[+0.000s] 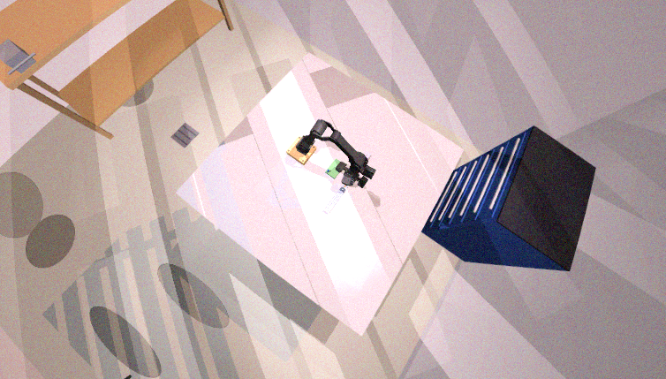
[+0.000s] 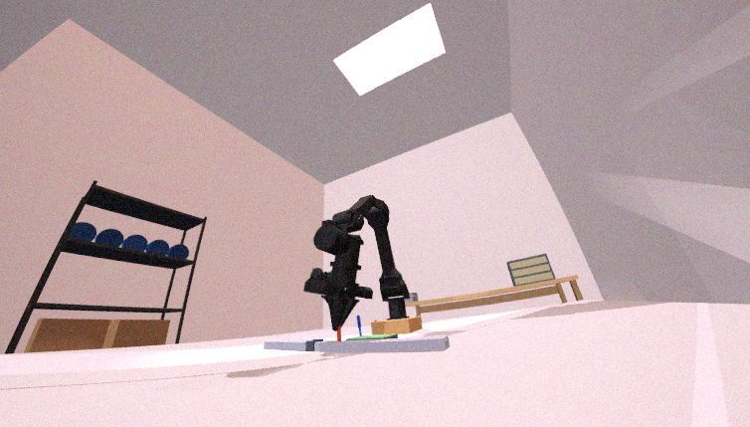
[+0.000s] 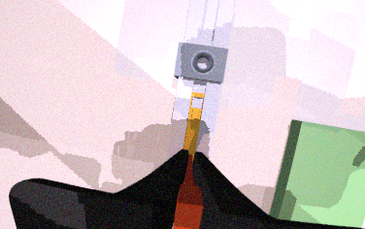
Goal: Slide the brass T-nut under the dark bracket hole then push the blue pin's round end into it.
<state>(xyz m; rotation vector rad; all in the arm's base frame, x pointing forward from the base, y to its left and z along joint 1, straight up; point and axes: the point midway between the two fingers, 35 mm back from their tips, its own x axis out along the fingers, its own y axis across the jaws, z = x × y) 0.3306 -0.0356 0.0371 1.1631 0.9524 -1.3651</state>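
Brass T-nut (image 3: 194, 121): short of the bracket, lined up with the slot; seating unclear
Orange handle (image 2: 339, 334) (image 3: 188, 213): upright
Aluminum rail (image 1: 333, 201) (image 2: 387, 344) (image 3: 222, 24): flat on the table
Dark bracket (image 1: 342, 189) (image 2: 310, 344) (image 3: 185, 63): across the rail, hole open
Blue pin (image 1: 328, 170) (image 2: 358, 325): upright at the green tray (image 1: 336, 168) (image 2: 381, 336) (image 3: 325, 170)

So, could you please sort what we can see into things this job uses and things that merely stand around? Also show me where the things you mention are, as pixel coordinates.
Job:
- brass T-nut (image 3: 195, 116) with orange handle (image 3: 188, 209) (image 2: 338, 333)
- silver aluminum rail (image 2: 381, 344)
- dark bracket (image 2: 310, 344) (image 3: 184, 65)
- blue pin (image 2: 359, 325)
- green tray (image 3: 320, 170) (image 1: 332, 170)

Bystanders:
- blue-and-black cabinet (image 1: 545, 198)
- wooden bench (image 1: 88, 6)
- black metal shelf rack (image 2: 132, 258)
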